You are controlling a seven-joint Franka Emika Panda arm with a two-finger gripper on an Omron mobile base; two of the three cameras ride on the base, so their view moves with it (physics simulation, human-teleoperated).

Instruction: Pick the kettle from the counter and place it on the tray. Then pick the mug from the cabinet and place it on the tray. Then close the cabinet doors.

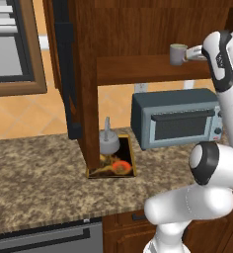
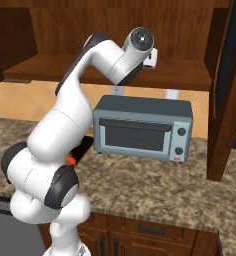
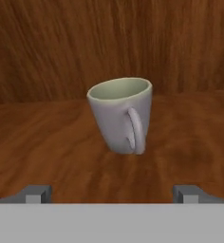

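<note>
I see the cabinet (image 1: pixel 138 34) open above the counter (image 1: pixel 39 173), one door (image 1: pixel 66 74) swung out at the left. The blue-grey toaster oven (image 1: pixel 175 118) sits on the counter under the shelf (image 1: pixel 138 69). Left of it lies the tray (image 1: pixel 131 158), with the kettle (image 1: pixel 108 141) standing on its far end. My gripper (image 3: pixel 112 192) has its jaws spread wide, holding nothing, level with the shelf. The mug (image 3: pixel 121 114) stands upright on the shelf just ahead, handle toward me.

blue-grey toaster oven (image 1: pixel 176 123), framed window (image 1: pixel 12 47), orange tiled wall (image 1: pixel 24 113)
</note>
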